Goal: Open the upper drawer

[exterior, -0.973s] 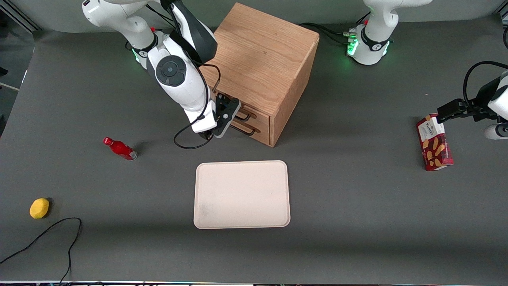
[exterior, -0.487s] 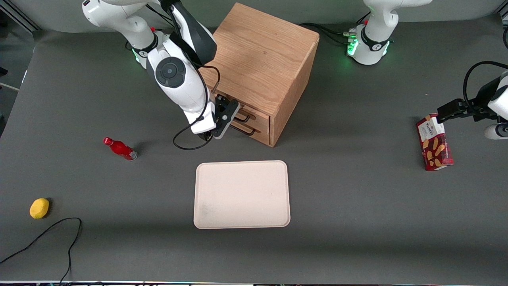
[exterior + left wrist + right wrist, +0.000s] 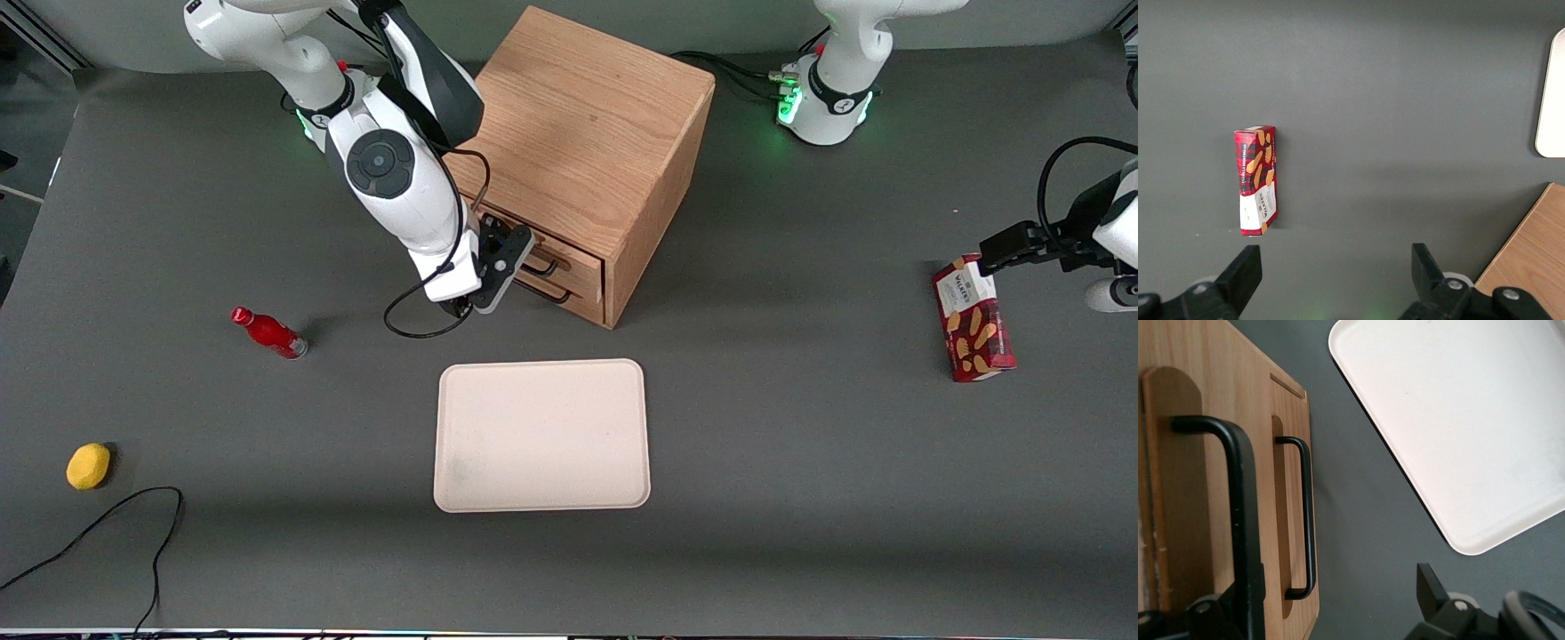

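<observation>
A dark grey table [image 3: 800, 498] carries an oak cabinet [image 3: 587, 133] set at an angle, its two drawer fronts facing the working arm's end and the front camera. The upper drawer [image 3: 576, 255] sits just under the cabinet top, above the bottom drawer [image 3: 578, 304]. Its black handle [image 3: 1238, 520] shows up close in the right wrist view, and the bottom drawer's handle [image 3: 1305, 520] lies parallel beside it.

The claw [image 3: 511, 258] is right at the upper drawer's front. Its jaws stand spread, one finger [image 3: 1431, 593] well clear of the bar on the tray side and the other low beside the bar; nothing is clamped. The upper drawer looks slightly open, its front a little out from the cabinet face. So, as I judge it, the reach is done, and the pull has just begun.

A cream tray [image 3: 542, 436] lies nearer the front camera than the cabinet. Toward the working arm's end are a red bottle [image 3: 268, 332] and a yellow lemon-like thing [image 3: 88, 466].

Toward the parked arm's end lies a red biscuit box [image 3: 1257, 181]; its white label seems to read "Walkers", though the print is small.
</observation>
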`<state>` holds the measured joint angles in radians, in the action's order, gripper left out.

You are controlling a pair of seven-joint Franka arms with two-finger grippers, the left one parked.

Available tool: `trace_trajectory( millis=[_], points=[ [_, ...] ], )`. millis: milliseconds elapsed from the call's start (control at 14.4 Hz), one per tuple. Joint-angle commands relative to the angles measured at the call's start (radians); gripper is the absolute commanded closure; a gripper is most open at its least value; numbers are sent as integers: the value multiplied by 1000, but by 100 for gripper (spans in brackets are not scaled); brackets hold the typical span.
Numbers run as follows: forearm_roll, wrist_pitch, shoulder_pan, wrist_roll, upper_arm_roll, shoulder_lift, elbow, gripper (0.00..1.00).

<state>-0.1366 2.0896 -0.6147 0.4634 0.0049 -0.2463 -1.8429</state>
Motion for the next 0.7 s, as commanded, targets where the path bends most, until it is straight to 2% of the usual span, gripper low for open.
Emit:
trace_trajectory(
  millis=[0,626],
  points=[
    [38,-43,3,9,-2,2,1,0],
    [37,-66,12,-20,-2,2,51,0]
  ],
)
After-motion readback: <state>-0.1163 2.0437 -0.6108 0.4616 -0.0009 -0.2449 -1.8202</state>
